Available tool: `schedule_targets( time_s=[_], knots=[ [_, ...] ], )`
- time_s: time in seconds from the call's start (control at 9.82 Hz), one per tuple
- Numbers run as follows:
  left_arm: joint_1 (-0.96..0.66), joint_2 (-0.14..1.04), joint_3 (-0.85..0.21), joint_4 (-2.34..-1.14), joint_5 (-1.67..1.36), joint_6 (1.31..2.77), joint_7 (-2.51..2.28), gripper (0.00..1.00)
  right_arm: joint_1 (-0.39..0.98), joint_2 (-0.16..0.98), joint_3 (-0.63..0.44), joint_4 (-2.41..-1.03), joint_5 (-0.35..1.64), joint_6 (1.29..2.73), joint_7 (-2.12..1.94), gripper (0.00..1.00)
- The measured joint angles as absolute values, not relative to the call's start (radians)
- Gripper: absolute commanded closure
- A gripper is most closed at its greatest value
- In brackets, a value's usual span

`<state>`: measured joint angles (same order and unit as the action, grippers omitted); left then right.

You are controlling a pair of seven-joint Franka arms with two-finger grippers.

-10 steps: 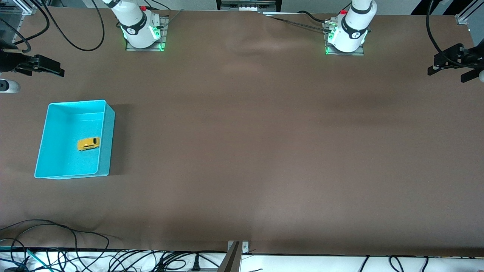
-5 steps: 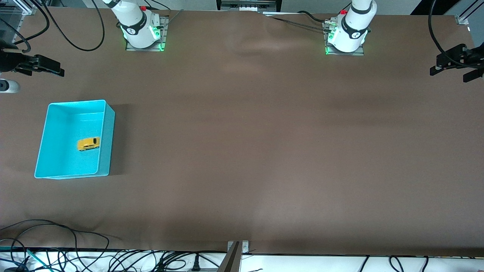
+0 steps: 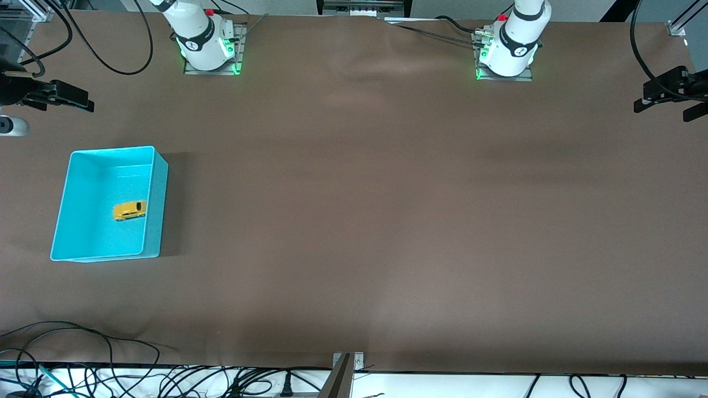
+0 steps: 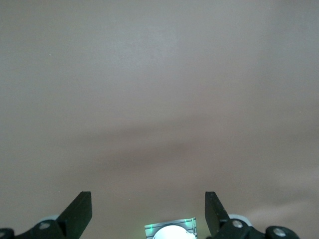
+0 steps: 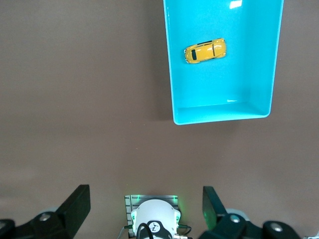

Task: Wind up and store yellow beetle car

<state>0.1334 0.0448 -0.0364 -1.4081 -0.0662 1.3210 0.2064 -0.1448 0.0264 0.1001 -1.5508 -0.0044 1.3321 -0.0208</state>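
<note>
The yellow beetle car (image 3: pixel 130 210) lies on the floor of the turquoise bin (image 3: pixel 157 204), close to one long wall, at the right arm's end of the table. In the right wrist view the car (image 5: pixel 205 51) sits in the bin (image 5: pixel 224 115) on its wheels. My right gripper (image 3: pixel 83 103) hangs high over the table edge near the bin, open and empty (image 5: pixel 146 203). My left gripper (image 3: pixel 661 113) hangs open and empty over the left arm's end of the table, above bare brown surface (image 4: pixel 148 206).
The two arm bases (image 3: pixel 209 50) (image 3: pixel 506 55) stand on the brown table. Black cables (image 3: pixel 83 354) lie along the table edge nearest the front camera, beside a metal bracket (image 3: pixel 344 369). A white cylinder (image 3: pixel 12 126) lies at the edge by the right gripper.
The left gripper has drifted outward toward the left arm's end of the table. The right gripper, the bin and the car have not moved.
</note>
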Motion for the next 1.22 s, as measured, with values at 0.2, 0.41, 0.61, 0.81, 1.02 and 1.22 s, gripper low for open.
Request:
schedule_targets(
  time_s=[0.2, 0.41, 0.61, 0.81, 1.02, 1.22],
  knots=[
    [0.133, 0.045, -0.037, -1.408, -0.061, 1.323, 0.206, 0.00, -0.145, 0.026, 0.100, -1.551, -0.004, 1.322, -0.021, 0.00],
    [0.133, 0.045, -0.038, -1.408, -0.060, 1.324, 0.206, 0.00, -0.145, 0.026, 0.100, -1.551, -0.004, 1.320, -0.021, 0.00],
    [0.133, 0.045, -0.038, -1.408, -0.060, 1.324, 0.206, 0.00, -0.146, 0.026, 0.100, -1.551, -0.004, 1.320, -0.021, 0.00],
    [0.133, 0.045, -0.038, -1.408, -0.060, 1.324, 0.206, 0.00, -0.146, 0.027, 0.100, -1.551, -0.004, 1.320, -0.021, 0.00],
    [0.133, 0.045, -0.038, -1.408, -0.060, 1.324, 0.206, 0.00, -0.146, 0.027, 0.100, -1.551, -0.004, 1.320, -0.021, 0.00],
    [0.133, 0.045, -0.038, -1.408, -0.060, 1.324, 0.206, 0.00, -0.146, 0.027, 0.100, -1.551, -0.004, 1.319, -0.021, 0.00]
  ],
)
